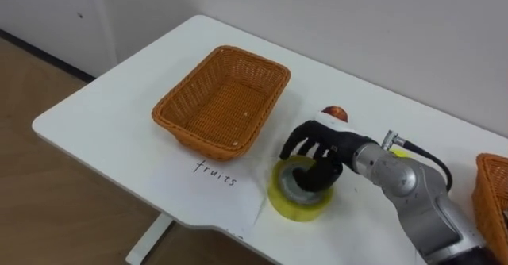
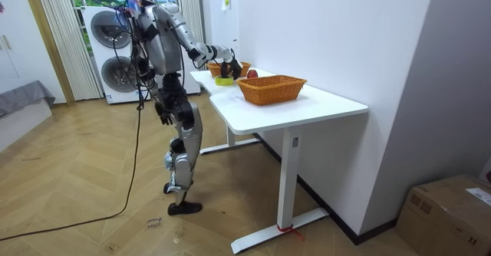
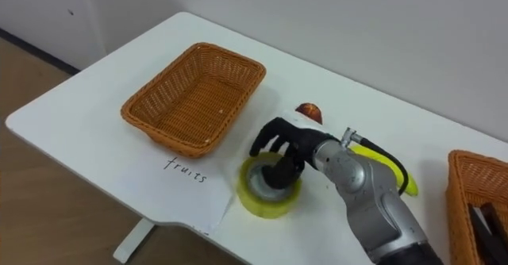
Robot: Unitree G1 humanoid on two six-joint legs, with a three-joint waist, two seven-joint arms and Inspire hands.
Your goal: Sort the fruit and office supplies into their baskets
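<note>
Left hand (image 2: pixel 163 113) hangs by the hip. Round yellow tape roll (image 1: pixel 300 193) lies near the white table's (image 1: pixel 103 114) front edge, with the right hand (image 1: pixel 317 147) curled over it, thumb in its core. Beyond, leftward, is an orange wicker basket (image 1: pixel 222 98) and, just behind the hand, a small red fruit (image 1: pixel 334 112)

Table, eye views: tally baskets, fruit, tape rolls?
Baskets: 2, the fruits-labelled basket and the right basket
Fruit: 2, the red fruit and the banana
Tape rolls: 1, the yellow tape roll, under the right hand
Total: 5
The dark contents of the right basket are not counted because they are unclear.
</note>
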